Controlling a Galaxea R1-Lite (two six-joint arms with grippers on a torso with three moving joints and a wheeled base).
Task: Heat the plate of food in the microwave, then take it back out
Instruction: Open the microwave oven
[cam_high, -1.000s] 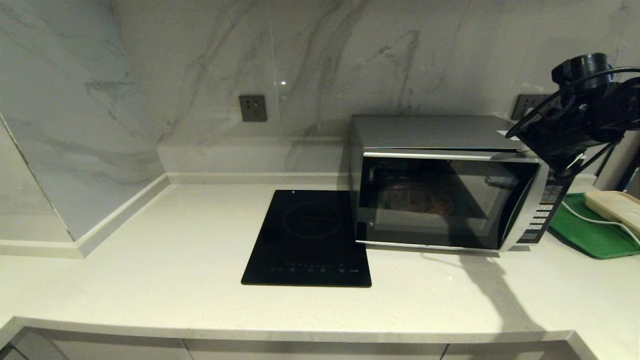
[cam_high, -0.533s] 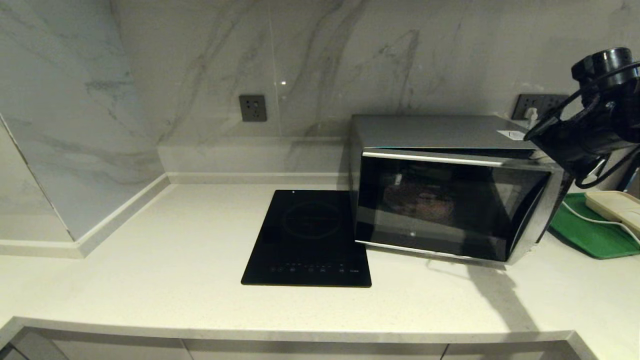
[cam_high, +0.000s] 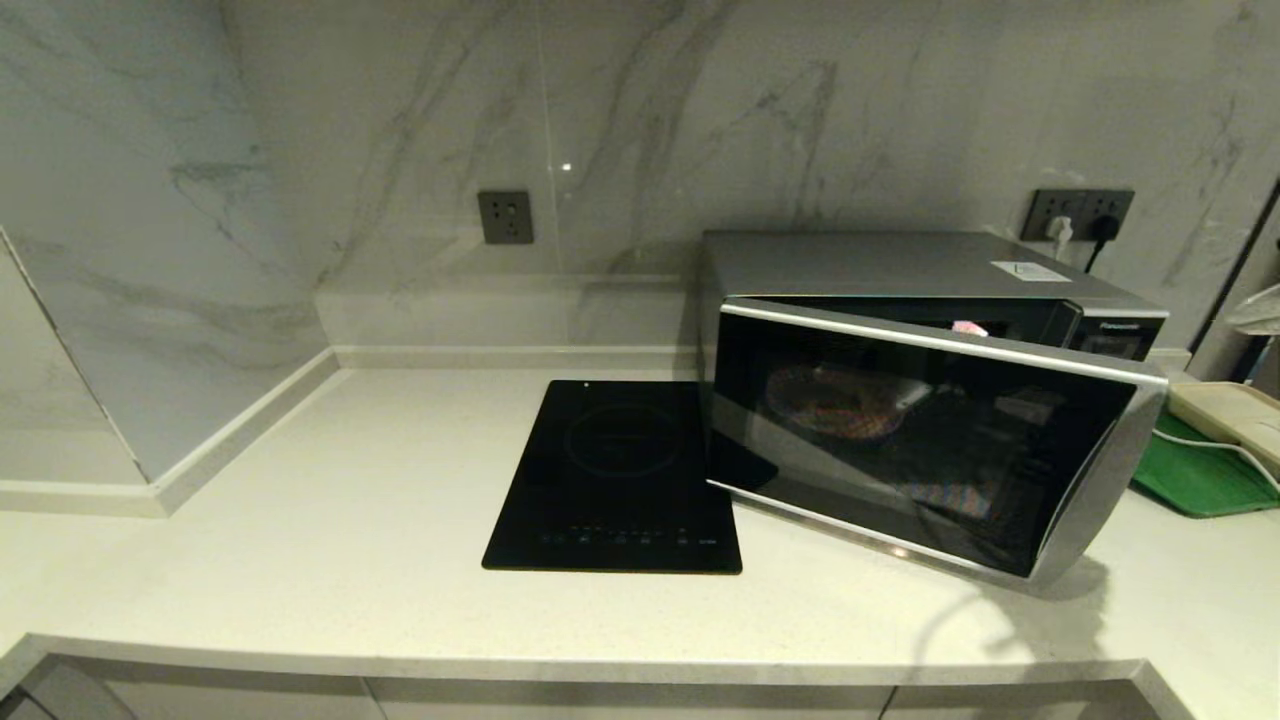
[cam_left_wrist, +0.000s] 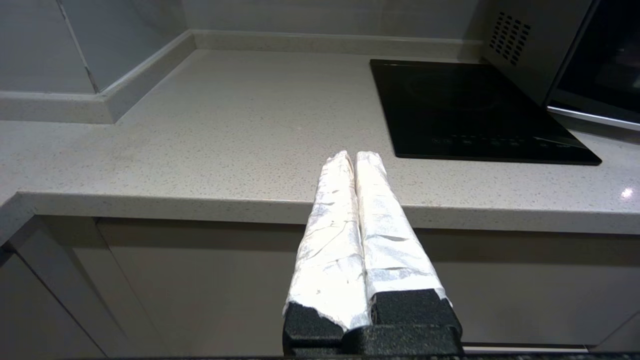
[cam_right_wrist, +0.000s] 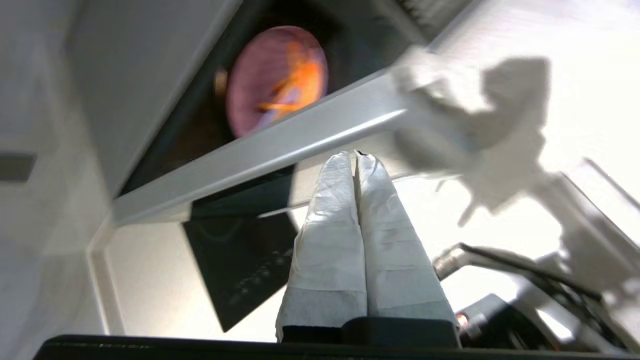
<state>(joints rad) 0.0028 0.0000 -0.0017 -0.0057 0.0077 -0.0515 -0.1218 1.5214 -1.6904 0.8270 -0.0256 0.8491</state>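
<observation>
Swung further out than a second ago, the door of the microwave (cam_high: 930, 400) now stands partly open, hinged at its left edge and angled over the tabletop (cam_high: 300, 560), and the right arm that hung beside the button panel has gone from the head view. Inside the microwave sits the plate of food (cam_right_wrist: 276, 80), a pale-lilac round plate with orange sticks on it, seen through the gap above the door in the right wrist view and dimly through the dark glass from the head. The right end effector (cam_right_wrist: 356, 156) is above and outside the microwave door, its white-wrapped fingers pressed together and holding nothing. Just left of the microwave lies a black induction cooktop (cam_high: 615, 475), flat on the tabletop. Right of the microwave is a green tray (cam_high: 1195, 485). The left end effector (cam_left_wrist: 354, 157) is parked well left of the microwave, in front of the tabletop edge, its fingers closed and empty.
</observation>
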